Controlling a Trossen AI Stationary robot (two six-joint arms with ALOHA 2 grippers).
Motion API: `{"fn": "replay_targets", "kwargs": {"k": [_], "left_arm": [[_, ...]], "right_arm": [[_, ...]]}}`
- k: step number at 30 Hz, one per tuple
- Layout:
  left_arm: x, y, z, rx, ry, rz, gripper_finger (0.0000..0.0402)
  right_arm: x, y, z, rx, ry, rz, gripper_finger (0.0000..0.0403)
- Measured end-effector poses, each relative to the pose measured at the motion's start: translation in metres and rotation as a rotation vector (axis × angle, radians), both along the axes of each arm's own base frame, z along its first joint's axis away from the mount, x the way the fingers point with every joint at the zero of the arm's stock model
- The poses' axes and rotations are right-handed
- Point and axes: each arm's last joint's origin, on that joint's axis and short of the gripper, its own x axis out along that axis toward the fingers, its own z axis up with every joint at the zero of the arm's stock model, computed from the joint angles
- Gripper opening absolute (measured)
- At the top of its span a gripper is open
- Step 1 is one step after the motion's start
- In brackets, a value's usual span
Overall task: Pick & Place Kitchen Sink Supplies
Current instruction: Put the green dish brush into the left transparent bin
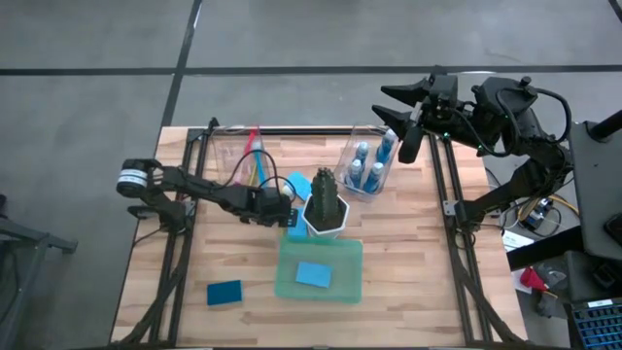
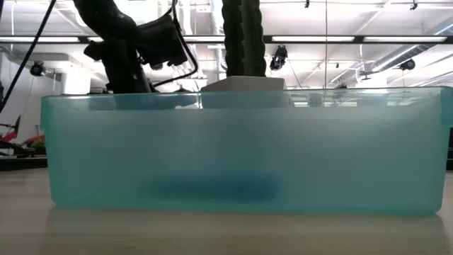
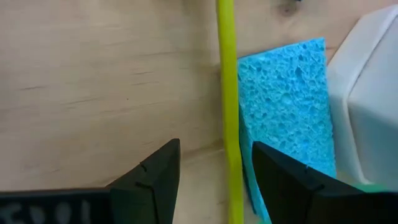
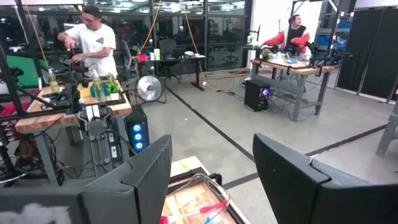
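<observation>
My left gripper [image 1: 282, 211] [image 3: 214, 180] is open and low over the table beside the white plant pot [image 1: 326, 222]. Its fingers stand on either side of a thin yellow brush handle [image 3: 227, 93] without touching it. A light blue sponge [image 3: 286, 106] [image 1: 297, 184] lies flat by the handle, against the pot [image 3: 367, 87]. Another blue sponge [image 1: 313, 275] lies in the green tray [image 1: 288, 282]; a darker one [image 1: 224, 293] lies on the table near the near edge. Small bottles of blue liquid [image 1: 369, 167] stand in a clear bin. My right gripper [image 1: 406, 124] [image 4: 211, 180] is open, raised over the far right corner.
A clear bin [image 1: 233, 156] holding red and yellow brushes stands at the far left. The dark green plant [image 1: 326, 192] [image 2: 244, 35] rises mid-table. The green tray [image 2: 241, 149] fills the low view. People [image 4: 93, 37] stand at benches in the room beyond. Bare wood shows on the near right.
</observation>
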Motion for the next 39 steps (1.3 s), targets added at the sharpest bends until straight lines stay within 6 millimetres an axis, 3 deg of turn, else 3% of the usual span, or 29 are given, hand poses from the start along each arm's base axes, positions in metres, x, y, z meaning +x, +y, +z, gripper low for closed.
{"fn": "replay_targets", "kwargs": {"k": [5,13,15,20,28,39], "left_arm": [[0.000,0.000,0.000,0.006,0.002,-0.014,0.0163],[0.000,0.003,0.000,0.103,0.017,-0.108,0.0029],[0.000,0.004,0.000,0.111,0.022,-0.120,0.0011],[-0.001,0.004,0.002,0.089,0.015,-0.141,0.0008],[-0.012,0.001,0.023,0.080,-0.007,-0.137,0.0003],[-0.044,0.002,0.078,0.089,-0.182,-0.068,0.0001]], "right_arm": [[0.000,0.000,0.000,0.000,0.000,0.000,0.0219],[0.000,0.000,0.000,0.000,0.000,0.000,0.0219],[0.000,0.000,0.000,0.000,0.000,0.000,0.0219],[0.000,0.000,0.000,0.000,0.000,0.000,0.0219],[0.000,0.000,0.000,0.000,-0.002,0.001,0.0219],[0.001,0.000,0.000,-0.011,0.001,-0.010,0.0219]]}}
